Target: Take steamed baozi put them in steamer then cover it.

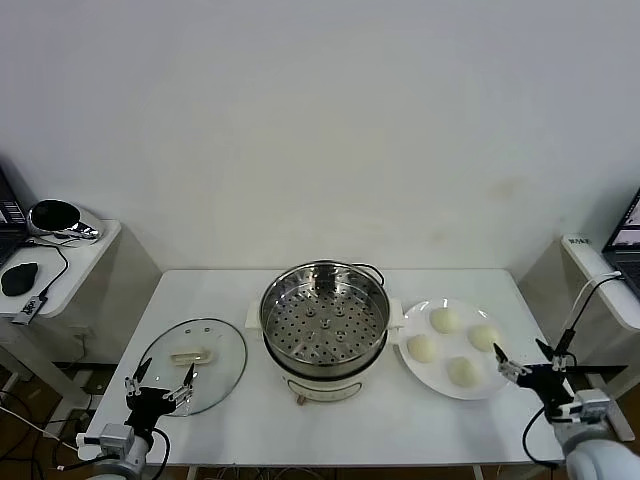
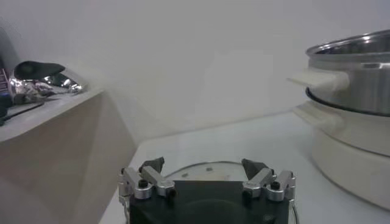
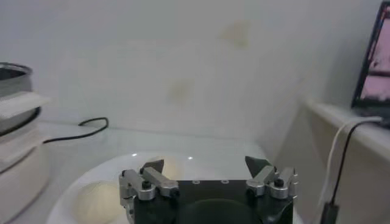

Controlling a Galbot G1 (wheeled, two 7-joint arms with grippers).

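Observation:
The steamer (image 1: 325, 320) stands uncovered in the middle of the white table, and its perforated steel basket holds nothing. Several steamed baozi (image 1: 445, 320) lie on a white plate (image 1: 415, 318) to its right. The glass cover (image 1: 193, 365) lies flat on the table to its left. My left gripper (image 1: 160, 385) hovers open at the cover's near edge, with the cover's rim (image 2: 183, 168) and the steamer (image 2: 359, 73) ahead of it. My right gripper (image 1: 522, 365) is open at the plate's near right edge. Beyond the right gripper (image 3: 205, 164) lie a baozi (image 3: 97, 195) and the plate (image 3: 91, 170).
A side table (image 1: 85, 250) on the left carries a mouse and a shiny headset (image 1: 60, 218). A shelf with a laptop (image 1: 625, 240) stands on the right, with a white cable (image 1: 580, 310) rising by my right arm. The steamer's black cord (image 3: 79, 131) trails behind it.

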